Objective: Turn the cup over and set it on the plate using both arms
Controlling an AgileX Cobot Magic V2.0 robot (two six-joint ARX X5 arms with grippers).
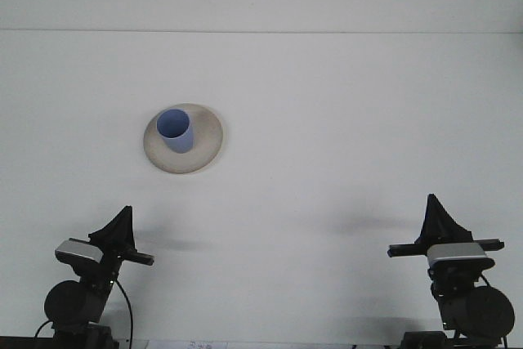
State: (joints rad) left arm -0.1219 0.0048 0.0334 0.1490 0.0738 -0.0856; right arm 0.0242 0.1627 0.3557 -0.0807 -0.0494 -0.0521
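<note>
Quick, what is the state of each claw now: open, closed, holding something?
Left claw: holds nothing; closed.
Right claw: holds nothing; closed.

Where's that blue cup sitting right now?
In the front view, the blue cup stands upright on the round plate, left of centre on the white table, beyond both arms.

Black arms [78, 300], silver camera housings (cables trailing)
</note>
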